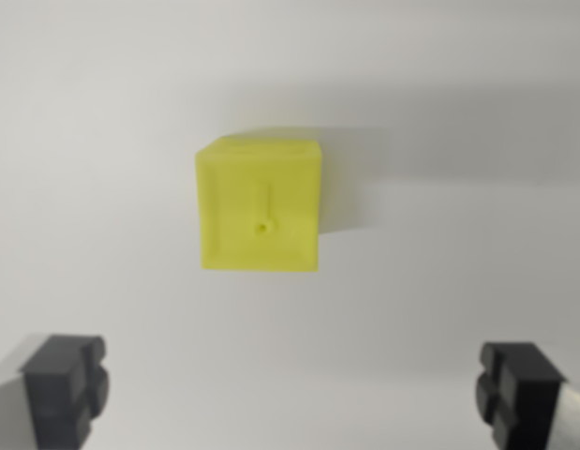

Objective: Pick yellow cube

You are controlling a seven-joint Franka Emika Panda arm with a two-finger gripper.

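A plain white surface [102, 112] filled the whole wrist view, evenly lit and slightly out of focus. A soft grey shadow lay across it in a band from about the twelve o'clock to the three o'clock side of the cube.

The yellow cube [260, 204] rested on that surface, just above and slightly toward nine o'clock from the middle of the view. Its broad face looked up at the camera, and a narrower strip of another face showed along its twelve o'clock edge. On the broad face there was a short raised or grooved line ending in a tiny round dot near the centre. The cube sat alone, with nothing touching it.

The gripper [294, 389] stood spread wide and released, holding nothing. One dark grey finger pad [65, 384] appeared at about seven o'clock in the frame, and the other [517, 389] at about five o'clock. Both pads were blocky and notched. The cube lay toward twelve o'clock from the gap between them, well apart from either pad, with bare white surface in between.
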